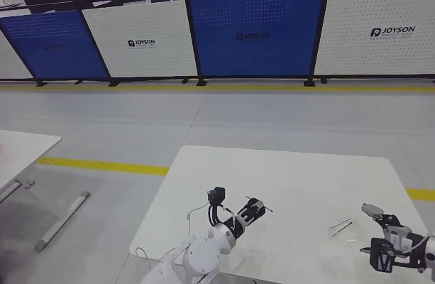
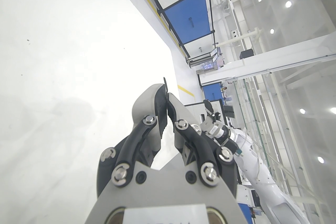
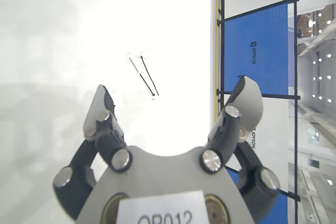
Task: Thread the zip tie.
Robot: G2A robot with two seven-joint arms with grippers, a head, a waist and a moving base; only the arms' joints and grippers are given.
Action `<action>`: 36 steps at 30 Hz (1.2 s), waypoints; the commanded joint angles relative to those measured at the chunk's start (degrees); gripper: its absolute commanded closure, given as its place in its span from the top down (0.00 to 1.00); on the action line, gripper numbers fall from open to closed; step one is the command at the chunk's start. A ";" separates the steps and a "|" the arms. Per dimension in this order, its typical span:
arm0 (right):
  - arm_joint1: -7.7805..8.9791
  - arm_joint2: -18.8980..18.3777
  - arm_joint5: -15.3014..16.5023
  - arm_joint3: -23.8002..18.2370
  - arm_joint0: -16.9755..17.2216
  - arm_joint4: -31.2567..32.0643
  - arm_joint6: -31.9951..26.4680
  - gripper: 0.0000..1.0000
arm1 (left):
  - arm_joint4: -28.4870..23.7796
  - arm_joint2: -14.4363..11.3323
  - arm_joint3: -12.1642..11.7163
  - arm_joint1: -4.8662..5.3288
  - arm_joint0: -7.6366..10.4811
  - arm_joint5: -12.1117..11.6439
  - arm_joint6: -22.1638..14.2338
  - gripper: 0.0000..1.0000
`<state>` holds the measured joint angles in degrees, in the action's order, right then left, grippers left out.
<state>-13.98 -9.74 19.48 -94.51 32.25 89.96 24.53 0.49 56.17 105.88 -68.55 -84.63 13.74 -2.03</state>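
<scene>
My left gripper (image 2: 166, 92) is shut on a black zip tie (image 2: 165, 82), whose short end sticks out past the fingertips. In the top view this gripper (image 1: 257, 208) hovers over the near middle of the white table (image 1: 288, 170), the zip tie (image 1: 269, 209) poking out to the right. Two loose black zip ties (image 3: 147, 78) lie together on the table ahead of my open right gripper (image 3: 172, 84). From above, the right gripper (image 1: 371, 231) sits near the table's right front corner, just right of the loose zip ties (image 1: 341, 227).
The right arm (image 2: 218, 130) shows farther off in the left wrist view. A second white table (image 1: 11, 153) stands at the far left. Blue and white panels (image 1: 252, 35) line the back of the grey floor.
</scene>
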 commanded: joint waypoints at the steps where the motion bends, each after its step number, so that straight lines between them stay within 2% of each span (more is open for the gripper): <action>1: -0.02 0.00 0.00 0.27 -0.35 0.00 1.60 1.00 | 0.00 0.00 0.00 0.00 0.00 0.00 0.00 0.00; 13: -0.11 0.00 0.00 -0.01 0.02 -0.36 2.20 1.00 | 0.00 0.00 0.00 0.00 0.00 0.00 0.00 0.00; 17: 0.16 0.00 0.00 3.52 0.84 -4.64 15.65 1.00 | 0.00 0.00 0.00 0.00 0.00 0.00 0.00 0.00; 19: 0.38 0.00 0.00 5.09 1.29 -5.66 19.71 1.00 | 0.00 0.00 0.00 0.00 0.00 0.00 0.00 0.00; 21: 0.50 0.00 0.00 6.02 1.27 -6.65 19.66 1.00 | 0.00 0.00 0.00 0.00 0.00 0.00 0.00 0.00; 23: 0.53 0.00 0.00 5.17 2.08 -8.13 18.89 1.00 | 0.00 0.00 0.00 0.00 0.00 0.00 0.00 0.00; 28: 0.63 0.00 0.00 4.02 5.00 -16.60 18.13 1.00 | 0.00 0.00 0.00 0.00 0.00 0.00 0.00 0.00; 29: 0.50 0.00 0.00 2.93 6.12 -17.91 20.54 1.00 | 0.00 0.00 0.00 0.00 0.00 0.00 0.00 0.00; 30: 0.37 0.00 0.00 3.06 6.23 -17.09 24.68 1.00 | 0.00 0.00 0.00 0.00 0.00 0.00 0.00 0.00; 36: 0.37 0.00 0.00 3.06 6.23 -17.09 24.68 1.00 | 0.00 0.00 0.00 0.00 0.00 0.00 0.00 0.00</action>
<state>-13.62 -9.74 19.48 -91.44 38.48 72.90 49.32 0.49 56.17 105.88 -68.55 -84.63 13.74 -2.03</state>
